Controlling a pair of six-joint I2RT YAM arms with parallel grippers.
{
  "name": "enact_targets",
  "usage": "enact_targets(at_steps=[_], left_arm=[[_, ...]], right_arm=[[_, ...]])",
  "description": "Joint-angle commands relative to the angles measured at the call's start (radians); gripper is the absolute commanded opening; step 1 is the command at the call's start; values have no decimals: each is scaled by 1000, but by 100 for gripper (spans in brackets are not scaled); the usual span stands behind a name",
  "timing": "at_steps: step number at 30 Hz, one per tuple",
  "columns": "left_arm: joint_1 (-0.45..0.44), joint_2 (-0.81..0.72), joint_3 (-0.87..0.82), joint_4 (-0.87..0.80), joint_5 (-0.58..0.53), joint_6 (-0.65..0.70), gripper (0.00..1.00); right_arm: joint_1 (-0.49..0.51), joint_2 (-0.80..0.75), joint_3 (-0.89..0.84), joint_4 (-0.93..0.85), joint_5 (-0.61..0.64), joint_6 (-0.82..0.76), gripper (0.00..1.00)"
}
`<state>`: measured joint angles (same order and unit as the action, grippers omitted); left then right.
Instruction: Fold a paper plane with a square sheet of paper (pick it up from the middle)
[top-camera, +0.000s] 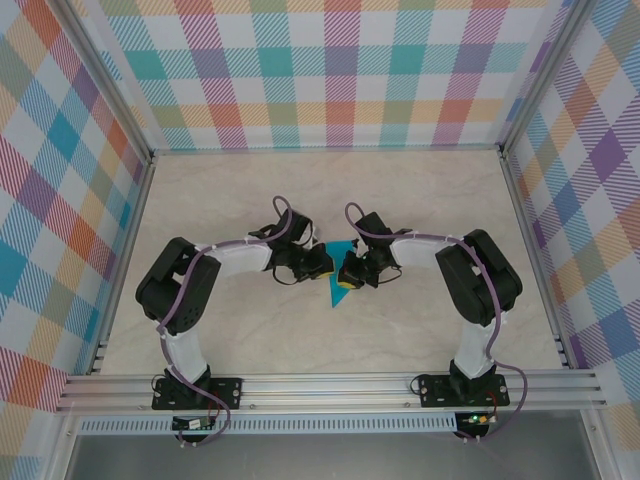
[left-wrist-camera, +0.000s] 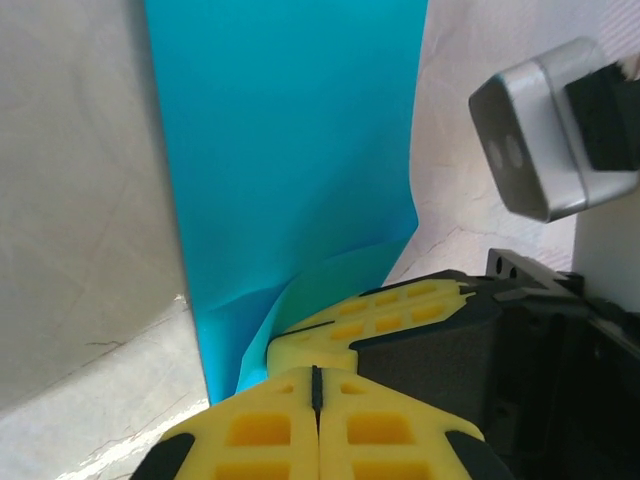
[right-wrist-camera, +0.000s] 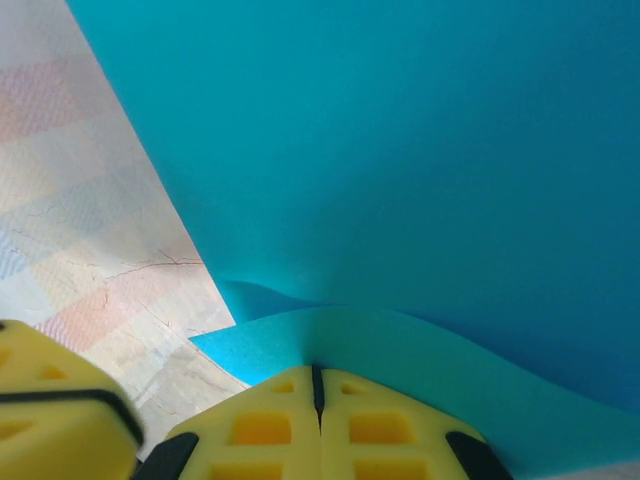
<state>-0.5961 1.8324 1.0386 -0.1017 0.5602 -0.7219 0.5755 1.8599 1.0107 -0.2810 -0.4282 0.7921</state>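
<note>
Folding looks only partly done: the paper, creased to a point but not yet a dart, lies on the table between the claws, with the left claw shut and empty and the right claw pinching its curled edge at its tips, so the wing folds remain.

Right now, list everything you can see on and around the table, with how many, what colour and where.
paper: one, teal, folded, mid-table between both pairs of fingers
table: one, pale beige, under everything
walls: three, multicoloured checks, left, back, right
rail: one, silver, near edge
left arm: one, black and white, near left
right arm: one, black and white, near right
left fingers: two, yellow, shut, empty
right fingers: two, yellow, shut on paper
</note>
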Motion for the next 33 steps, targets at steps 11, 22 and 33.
enact_targets(at_steps=[11, 22, 33], left_arm=[[-27, 66, 49, -95, -50, 53, 0], [-30, 89, 79, -98, -98, 61, 0], [-44, 112, 83, -127, -105, 84, 0]], right_arm=[[6, 49, -46, -79, 66, -11, 0], [6, 39, -49, -60, 45, -22, 0], [7, 32, -57, -37, 37, -17, 0]])
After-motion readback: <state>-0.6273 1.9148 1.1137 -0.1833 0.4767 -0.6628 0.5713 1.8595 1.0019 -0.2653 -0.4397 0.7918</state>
